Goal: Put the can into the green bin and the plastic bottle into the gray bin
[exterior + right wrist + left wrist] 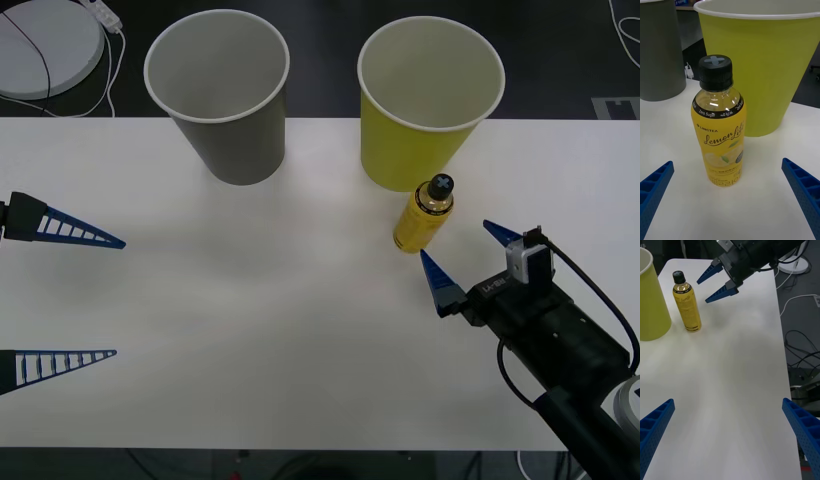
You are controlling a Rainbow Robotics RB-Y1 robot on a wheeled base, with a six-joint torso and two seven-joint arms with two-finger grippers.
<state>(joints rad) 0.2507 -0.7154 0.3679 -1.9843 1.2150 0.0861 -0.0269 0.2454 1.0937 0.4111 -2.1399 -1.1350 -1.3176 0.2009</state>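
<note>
right end effector [462,253] open | plastic bottle [423,213] just ahead, upright

A white surface [250,340] spans the scene; beyond its far left corner sits a round white disc [45,45] (with a cable [112,60] trailing).

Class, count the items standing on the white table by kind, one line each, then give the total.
Paper cups: 2, the gray bin and the green bin
Plastic bottle: 1
Total: 3
</note>
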